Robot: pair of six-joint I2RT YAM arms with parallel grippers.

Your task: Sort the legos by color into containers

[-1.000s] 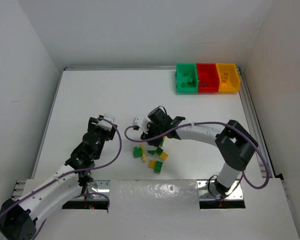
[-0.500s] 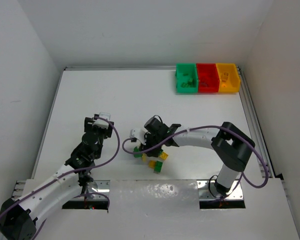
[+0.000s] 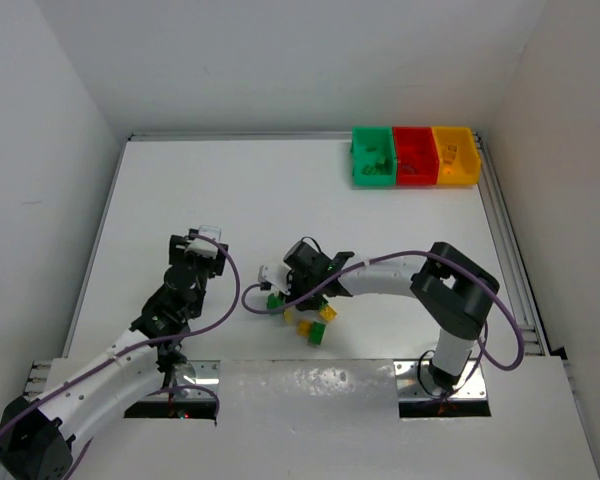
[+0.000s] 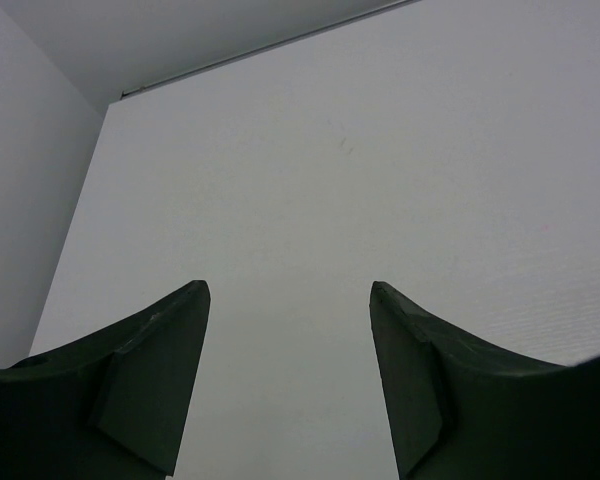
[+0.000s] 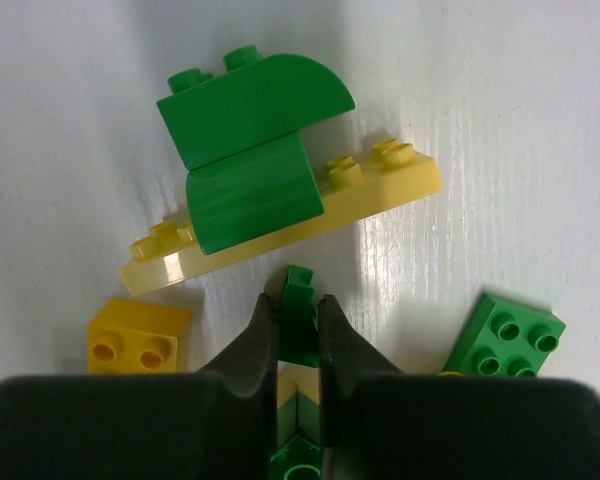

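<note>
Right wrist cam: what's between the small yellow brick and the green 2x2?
The right fingers, shut on a narrow green lego. Apart from that there are more yellow and green bricks there. The right wrist view shows it.

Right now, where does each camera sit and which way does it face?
Top external: above, behind the arm bases, looking down at table and far bins; both arms show.
Left wrist: on the left arm, facing bare table and wall; open jaws show.
Right wrist: on the right arm, facing down at bricks; jaws shut on a green brick.
Shared: top and right wrist see these bricks.
</note>
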